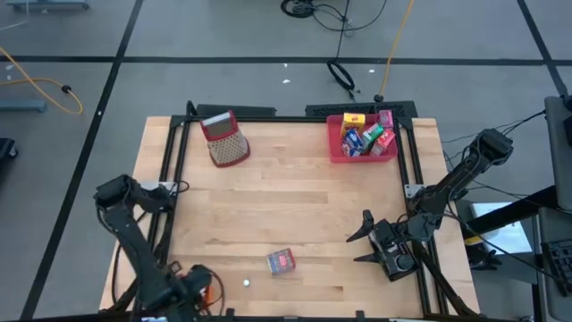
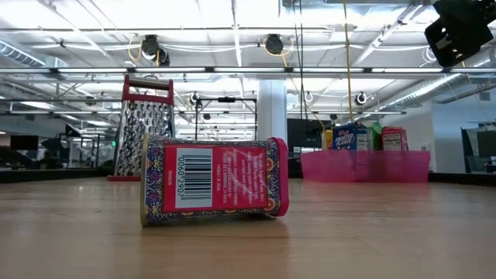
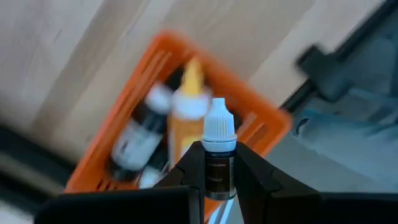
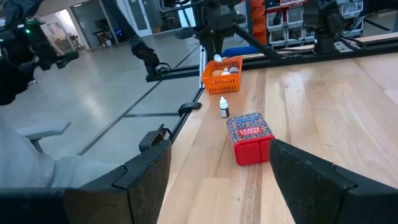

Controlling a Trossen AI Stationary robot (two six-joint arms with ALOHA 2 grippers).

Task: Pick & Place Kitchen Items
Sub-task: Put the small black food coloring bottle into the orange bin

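Over the orange tray (image 3: 264, 112) at the table's near left corner, my left gripper (image 3: 219, 150) is shut on a small dark bottle (image 3: 217, 171) with a white cap. The tray (image 4: 222, 70) holds more bottles. Another small dark bottle (image 4: 224, 107) stands upright on the table beside it. A red patterned box (image 1: 281, 261) lies on its side near the front edge. Beyond it, toward the table's right, my right gripper (image 1: 362, 241) stands open, level and bare, facing the box (image 4: 250, 137). My left gripper pinches the bottle's dark body (image 3: 216, 177) between its two fingers, which point down from above. The white cap (image 3: 219, 124) sticks out past the fingertips. The bottle is lifted clear, above the orange tray.
A pink tray (image 1: 335, 148) filled with packets and boxes stands at the far right. A red-topped mesh grater (image 1: 225, 139) stands at the far left. Black rails (image 1: 170, 179) frame the table's edges. Bare wood lies between the box and the pink tray.
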